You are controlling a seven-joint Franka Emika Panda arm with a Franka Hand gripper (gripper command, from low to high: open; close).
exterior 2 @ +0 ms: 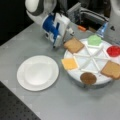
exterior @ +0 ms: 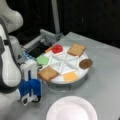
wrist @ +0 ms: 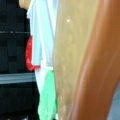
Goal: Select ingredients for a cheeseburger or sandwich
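**Gripper by the near toast, plate bare**

At a front view's left, the gripper (exterior: pixel 31 96) hangs just beside the tray (exterior: pixel 60 79), nearest one toast (exterior: pixel 48 73); its blue fingers (exterior: pixel 36 87) are open, holding nothing. Rightward on the tray, each on the rim outside the empty wedges: the green round (exterior: pixel 43 60), the red round (exterior: pixel 57 48), the cheese (exterior: pixel 70 76), the second toast (exterior: pixel 76 49), and the patty (exterior: pixel 85 63). The white plate (exterior: pixel 71 109) lies below the tray, with nothing on it. In the wrist view, toast (wrist: pixel 82 62) fills the right side, with the red (wrist: pixel 28 55) and green (wrist: pixel 47 97) pieces to its left.
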